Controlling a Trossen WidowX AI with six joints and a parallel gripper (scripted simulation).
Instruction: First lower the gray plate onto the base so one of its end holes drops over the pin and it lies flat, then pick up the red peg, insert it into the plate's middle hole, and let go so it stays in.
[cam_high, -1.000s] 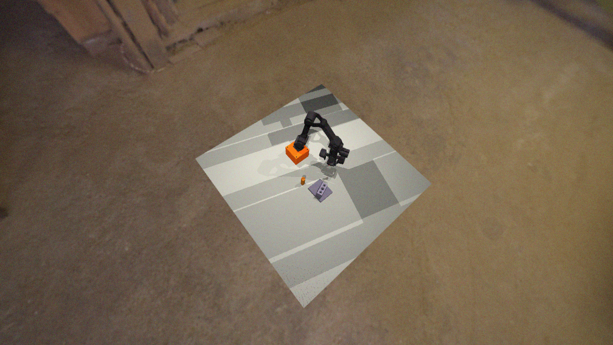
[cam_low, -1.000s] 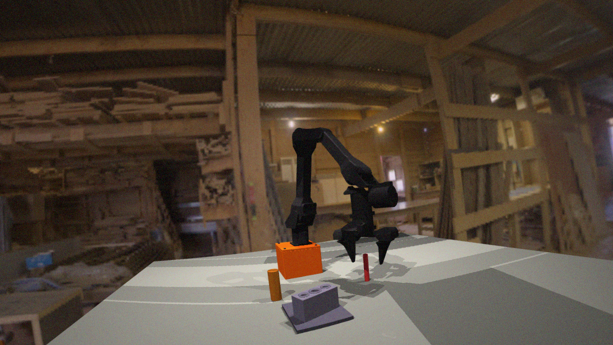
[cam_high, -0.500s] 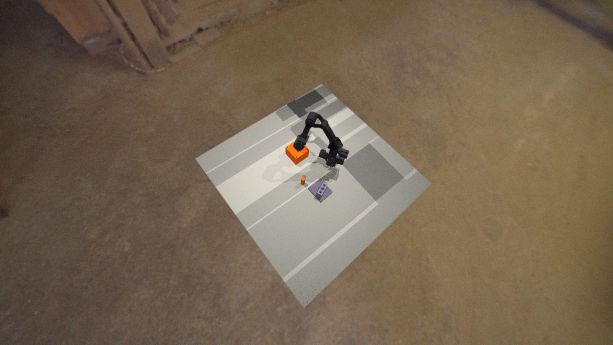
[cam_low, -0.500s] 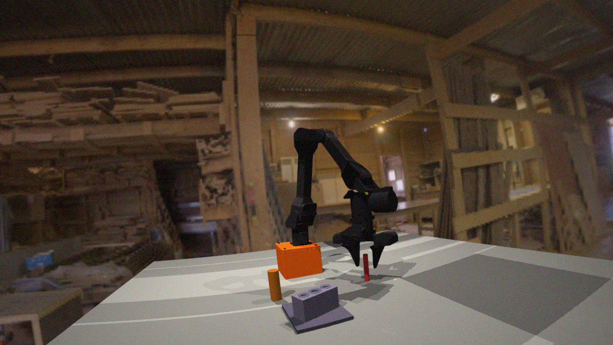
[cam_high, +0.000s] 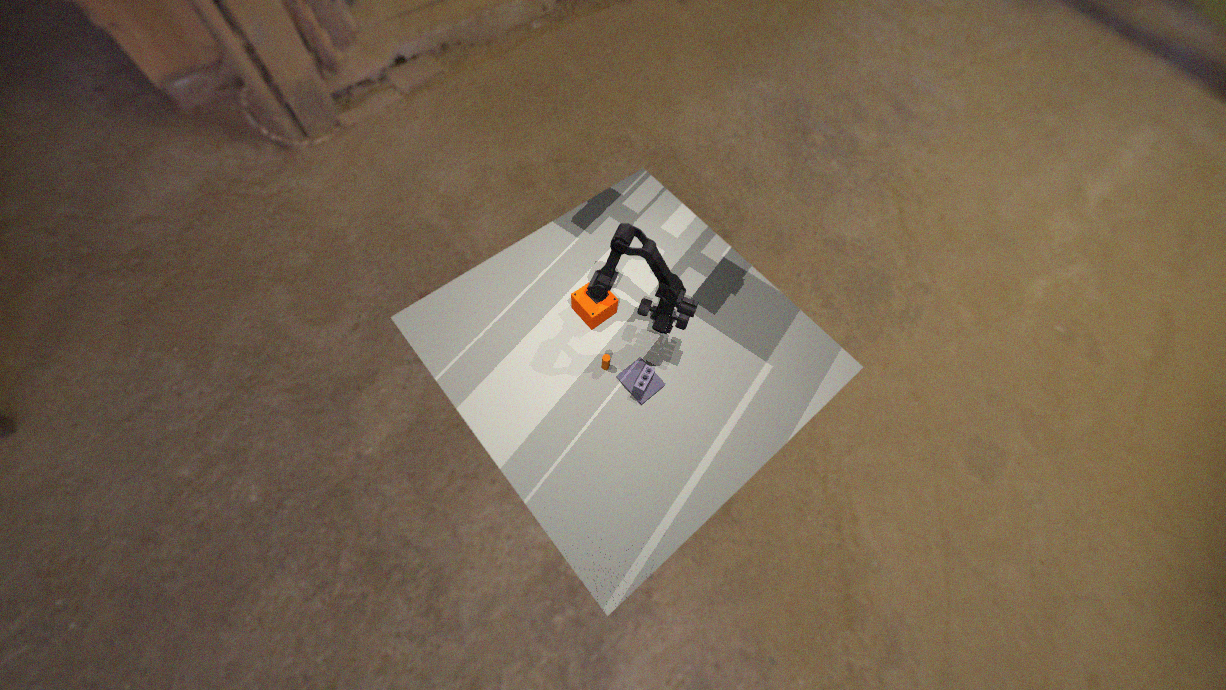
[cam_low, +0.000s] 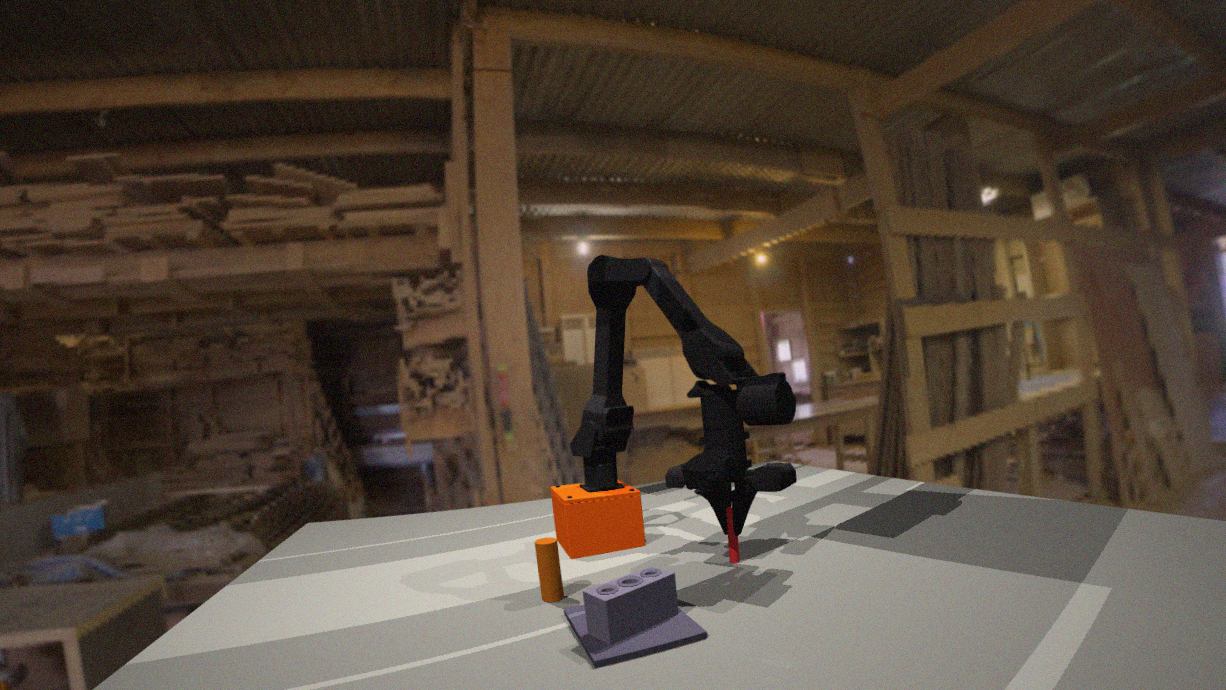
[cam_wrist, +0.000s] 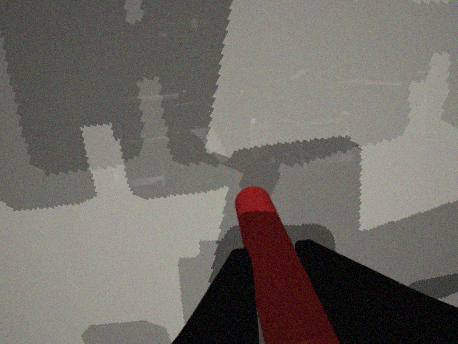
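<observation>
The red peg (cam_low: 734, 550) (cam_wrist: 256, 201) stands upright on the table; in the top view it is hidden under the arm. My gripper (cam_low: 731, 529) (cam_wrist: 272, 259) (cam_high: 662, 328) points down and is shut on the peg, with a finger against each side and the peg's lower end showing below the fingertips. The gray plate (cam_high: 643, 378) (cam_low: 633, 610), a thick purplish-gray block with three holes on top, lies flat on the square base (cam_high: 656, 385) (cam_low: 669, 636), nearer the exterior camera than the gripper. The pin is not clearly seen.
An orange cylinder (cam_high: 605, 362) (cam_low: 549, 570) stands upright beside the base, to its left in the exterior view. The arm's orange mounting box (cam_high: 591, 312) (cam_low: 600, 524) is behind it. Patchy shadows and light stripes cross the table (cam_high: 583, 454).
</observation>
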